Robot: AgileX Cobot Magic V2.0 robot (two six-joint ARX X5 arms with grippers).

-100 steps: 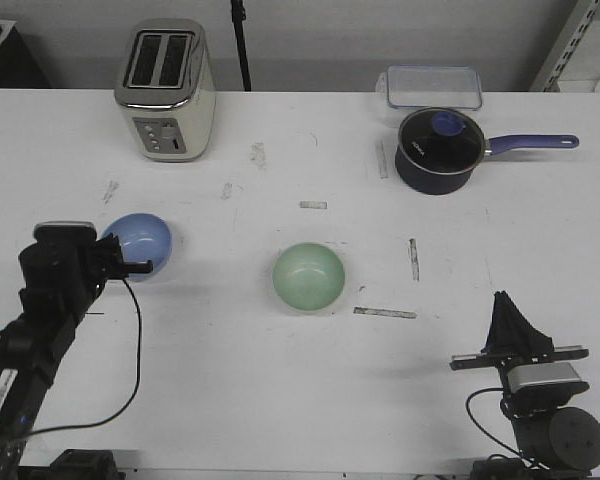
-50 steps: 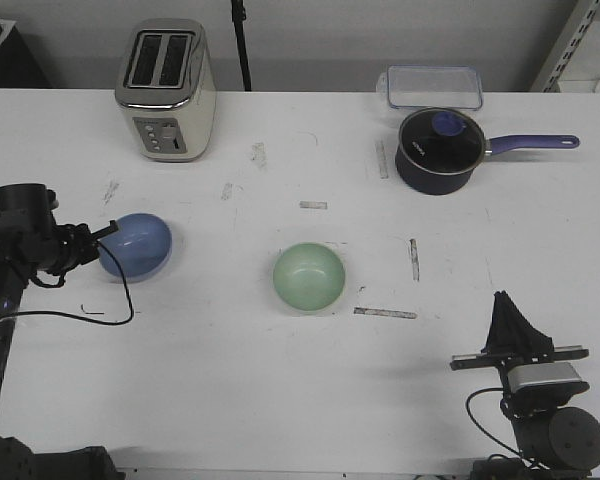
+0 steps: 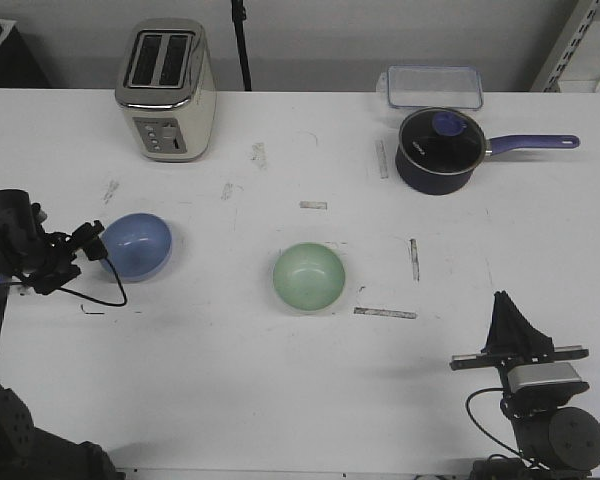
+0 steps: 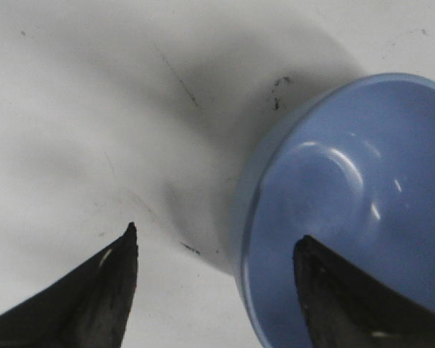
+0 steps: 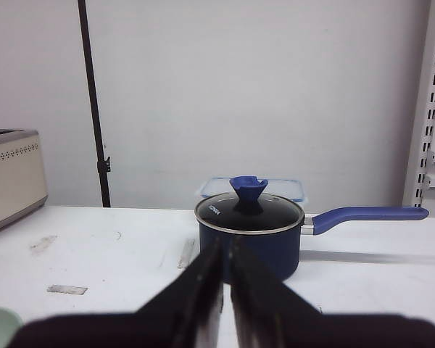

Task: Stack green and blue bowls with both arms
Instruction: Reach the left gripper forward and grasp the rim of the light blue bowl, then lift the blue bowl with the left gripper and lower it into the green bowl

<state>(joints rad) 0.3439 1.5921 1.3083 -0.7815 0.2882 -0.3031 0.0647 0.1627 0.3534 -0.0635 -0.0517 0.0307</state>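
Front view looks from high behind me, forward and down over the whole white table [image 3: 230, 380], far wall at the top edge. My left wrist camera sits very close, aimed steeply down at the tabletop, my two left fingertips [image 4: 101, 290] at its lower edge and the blue bowl [image 4: 348, 217] filling one side; front view shares that bowl [image 3: 137, 245]. My right wrist camera sits low, looking level across the table to the back wall, past my right fingers [image 5: 203, 290]. It shares with the front view the saucepan [image 5: 250, 232] [image 3: 438, 150], the toaster [image 5: 11, 177] [image 3: 166, 90] and a sliver of the green bowl [image 5: 0, 326] [image 3: 309, 277].
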